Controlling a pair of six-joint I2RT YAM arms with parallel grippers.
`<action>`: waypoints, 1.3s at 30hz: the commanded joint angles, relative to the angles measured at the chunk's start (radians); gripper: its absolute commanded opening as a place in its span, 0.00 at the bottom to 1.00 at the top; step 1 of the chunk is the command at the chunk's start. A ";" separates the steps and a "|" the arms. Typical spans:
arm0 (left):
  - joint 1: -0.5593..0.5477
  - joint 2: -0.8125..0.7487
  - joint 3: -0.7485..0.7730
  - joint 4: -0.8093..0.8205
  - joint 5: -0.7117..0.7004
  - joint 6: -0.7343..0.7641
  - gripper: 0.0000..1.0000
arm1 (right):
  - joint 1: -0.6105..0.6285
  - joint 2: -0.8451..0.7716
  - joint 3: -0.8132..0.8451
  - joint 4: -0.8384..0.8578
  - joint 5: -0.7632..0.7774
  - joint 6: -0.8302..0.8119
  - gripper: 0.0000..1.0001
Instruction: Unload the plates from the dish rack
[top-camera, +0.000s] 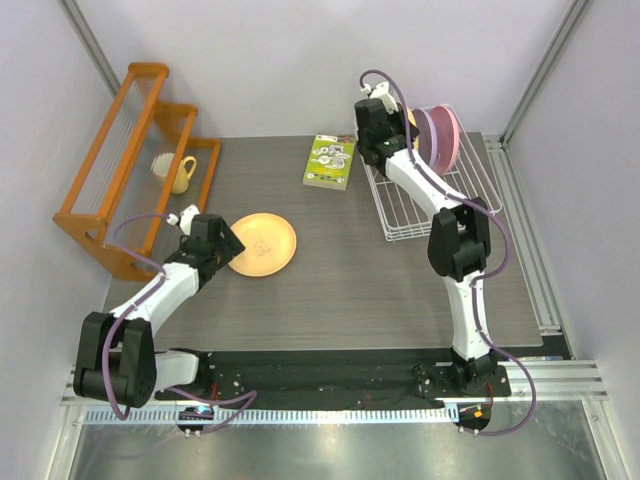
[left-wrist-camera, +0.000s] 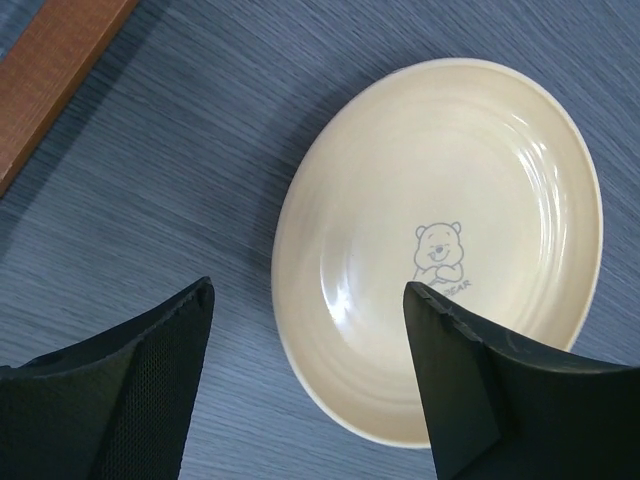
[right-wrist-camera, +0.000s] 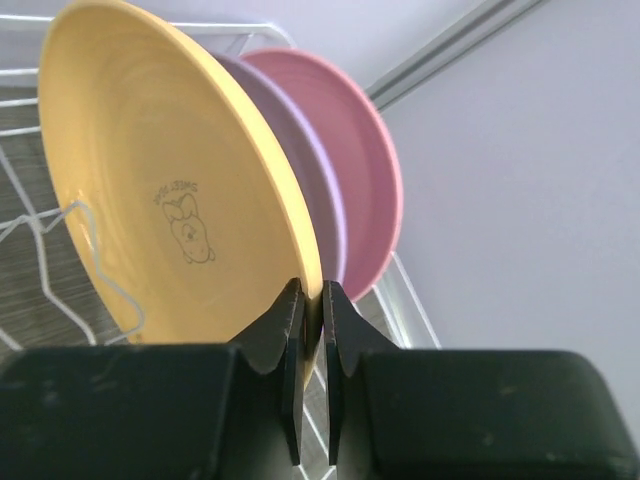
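Yellow, lilac and pink plastic stand on edge in a row inside the white wire dish rack (top-camera: 402, 216). The yellow plate (right-wrist-camera: 170, 180) is the nearest to the right wrist camera, the lilac plate (right-wrist-camera: 318, 180) is just behind it, and the pink plate (right-wrist-camera: 370, 170) is behind that, at the far end of the rack. The right gripper (right-wrist-camera: 312, 315) reaches over the rack's far left corner. Its two fingers are pressed onto the upper rim of the yellow plate, one on each face, so the rim sits pinched between them. That plate bears a small printed cartoon figure on the face turned to the camera.

Well to the left of the dish rack, a pale orange plate (top-camera: 262, 243) lies flat on the grey table (top-camera: 360, 290), face up, with a bear printed near its middle. The left gripper (left-wrist-camera: 308, 300) hangs above this plate's near-left edge with its fingers spread wide and nothing between them; one finger is over bare table, the other over the plate's rim.

A green-white booklet (top-camera: 330, 162) lies just left of the dish rack. Farther left stands an orange wooden rack (top-camera: 120, 160) with a yellow mug (top-camera: 183, 175) inside.
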 joint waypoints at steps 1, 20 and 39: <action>-0.011 -0.023 0.043 -0.010 -0.038 0.008 0.78 | 0.040 -0.078 -0.029 0.294 0.182 -0.205 0.04; -0.043 -0.046 0.153 0.068 0.181 0.069 0.99 | 0.128 -0.414 -0.156 -0.027 -0.007 0.170 0.04; -0.066 0.133 0.169 0.570 0.589 -0.018 0.99 | 0.145 -0.688 -0.624 -0.050 -0.835 0.787 0.04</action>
